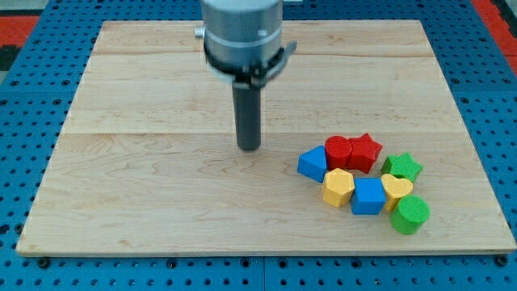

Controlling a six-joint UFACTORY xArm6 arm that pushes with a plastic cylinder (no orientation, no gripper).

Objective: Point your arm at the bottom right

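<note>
My tip [249,148] rests on the wooden board [145,186] near its middle, to the left of a tight cluster of blocks. The nearest block is a blue block [312,163], a short gap to the tip's right. Beside it are a red block [339,151] and a red star [365,151]. Below them lie a yellow block [338,187], a blue block [368,196] and a yellow heart [397,188]. A green star [402,167] and a green round block [410,214] sit at the cluster's right. The tip touches no block.
The board sits on a blue pegboard surface [32,137]. The arm's grey body [242,36] hangs over the board's upper middle.
</note>
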